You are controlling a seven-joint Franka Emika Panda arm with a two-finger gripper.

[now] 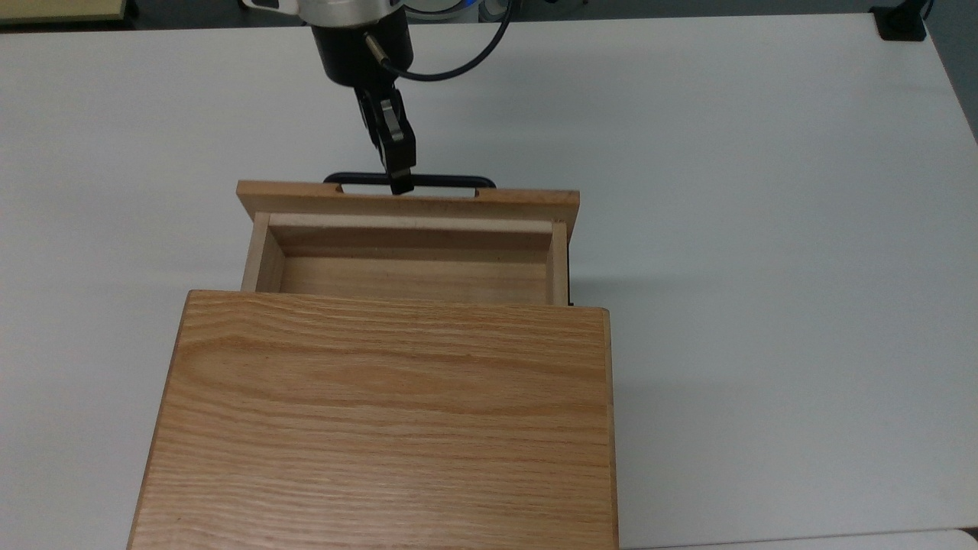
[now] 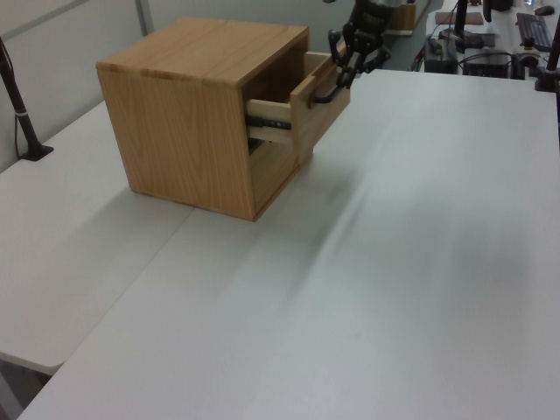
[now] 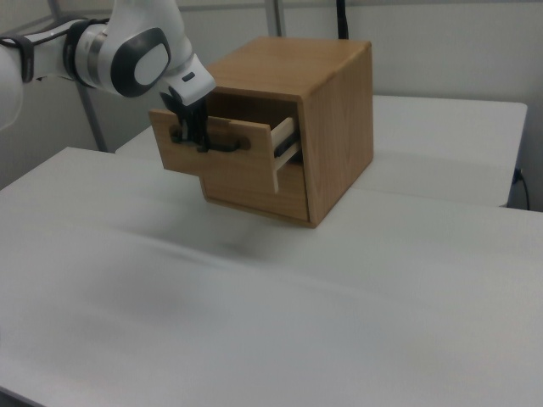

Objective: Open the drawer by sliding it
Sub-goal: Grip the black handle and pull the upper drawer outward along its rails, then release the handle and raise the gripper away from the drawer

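The drawer [image 1: 407,203] sticks out of the oak cabinet [image 1: 382,420] toward the top view's upper edge, and its empty light wooden tray is exposed. My gripper [image 1: 401,183] is shut on the thin black bar handle [image 1: 451,181], a little left of the bar's middle. In the left view the drawer [image 2: 308,105] juts out to the right on its side rail, with the gripper [image 2: 343,77] at the handle. In the right view the oak front panel [image 3: 229,174] faces left, and the gripper [image 3: 199,140] clamps the handle [image 3: 227,146] from above.
The cabinet stands on a wide white table [image 1: 764,229], with open surface all round it. A lower cabinet front [image 2: 278,166] stays flush under the drawer. A black clamp [image 1: 901,23] sits at the table's far right corner. A black pole [image 2: 22,114] stands at the left view's left.
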